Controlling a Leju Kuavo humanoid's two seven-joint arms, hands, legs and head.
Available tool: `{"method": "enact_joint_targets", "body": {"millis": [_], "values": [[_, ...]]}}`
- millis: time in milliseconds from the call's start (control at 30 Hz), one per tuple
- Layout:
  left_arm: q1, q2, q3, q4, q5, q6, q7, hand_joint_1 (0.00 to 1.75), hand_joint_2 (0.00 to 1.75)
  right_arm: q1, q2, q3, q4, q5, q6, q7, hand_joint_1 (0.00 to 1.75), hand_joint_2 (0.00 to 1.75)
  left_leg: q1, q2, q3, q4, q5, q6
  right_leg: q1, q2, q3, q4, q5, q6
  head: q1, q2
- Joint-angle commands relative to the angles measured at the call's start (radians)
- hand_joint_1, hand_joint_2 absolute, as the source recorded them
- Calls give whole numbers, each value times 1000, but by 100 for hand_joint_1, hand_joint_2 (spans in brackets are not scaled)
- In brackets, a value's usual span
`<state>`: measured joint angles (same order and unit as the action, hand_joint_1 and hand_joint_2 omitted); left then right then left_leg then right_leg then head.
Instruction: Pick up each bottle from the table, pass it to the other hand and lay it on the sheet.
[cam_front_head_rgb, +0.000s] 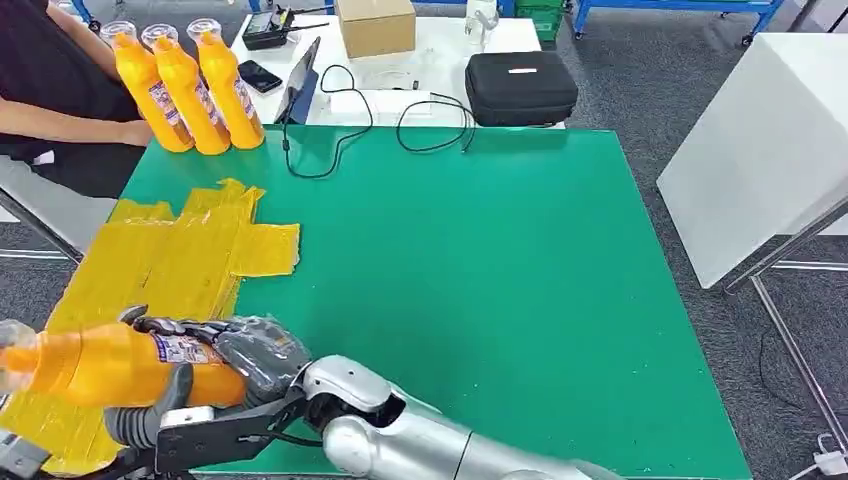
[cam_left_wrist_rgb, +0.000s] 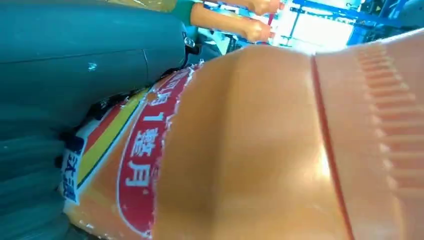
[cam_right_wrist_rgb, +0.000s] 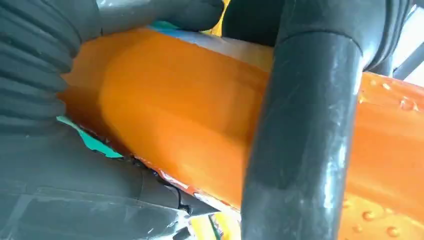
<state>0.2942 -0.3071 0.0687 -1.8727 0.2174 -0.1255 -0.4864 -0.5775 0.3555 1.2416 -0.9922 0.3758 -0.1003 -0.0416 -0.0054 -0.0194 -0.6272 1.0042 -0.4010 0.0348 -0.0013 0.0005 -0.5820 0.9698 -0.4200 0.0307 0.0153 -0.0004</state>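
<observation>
Left robot hand grips the orange bottle (cam_front_head_rgb: 110, 365) lying sideways over the yellow sheet (cam_front_head_rgb: 150, 270); right robot hand is letting go of it. Risk: released too high, the round bottle rolls off toward the worktop (cam_front_head_rgb: 500, 280) edge.

Three bottles (cam_front_head_rgb: 190, 85) stand at the surface's (cam_front_head_rgb: 500, 270) far left corner; the sheet (cam_front_head_rgb: 160, 270) lies along its left side, a case (cam_front_head_rgb: 520, 88) behind.

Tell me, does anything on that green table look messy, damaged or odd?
The yellow plastic sheet lies flat but ragged-edged at the table's near left. A black cable strays over the green table at its far edge. The three standing orange bottles look tidy, and nothing is spilled.
</observation>
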Motion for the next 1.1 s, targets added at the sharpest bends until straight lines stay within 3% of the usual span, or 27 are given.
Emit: {"method": "enact_joint_targets", "body": {"millis": [33,167,467,767,1100], "values": [[-96,-21,28,23,-8,7,11,175,175,121,-6,-102,8,103,45,-75,0,0,1,-3,4,-1,-1,-2,1,-5,5,-1,-2,0,0,0],[-105,-16,22,15,-25,10,7,175,175,133,-26,-153,-39,124,25,-66,0,0,1,-3,4,0,-1,-2,1,-4,6,-1,-2,0,0,0],[-129,49,33,25,-237,117,3,175,175,174,-163,-348,-253,212,25,-16,0,0,1,-5,5,-1,0,-2,1,-6,8,-3,-2,0,0,0],[-126,40,53,25,-310,127,-13,175,175,251,-247,-462,-390,274,14,-30,0,0,0,-5,3,-1,0,-1,0,-5,6,-1,-1,1,0,0],[-127,40,54,27,-310,126,-13,175,175,255,-246,-462,-395,276,16,-32,0,0,0,-1,3,0,-1,-2,1,-2,6,-1,-1,0,0,0]]}}
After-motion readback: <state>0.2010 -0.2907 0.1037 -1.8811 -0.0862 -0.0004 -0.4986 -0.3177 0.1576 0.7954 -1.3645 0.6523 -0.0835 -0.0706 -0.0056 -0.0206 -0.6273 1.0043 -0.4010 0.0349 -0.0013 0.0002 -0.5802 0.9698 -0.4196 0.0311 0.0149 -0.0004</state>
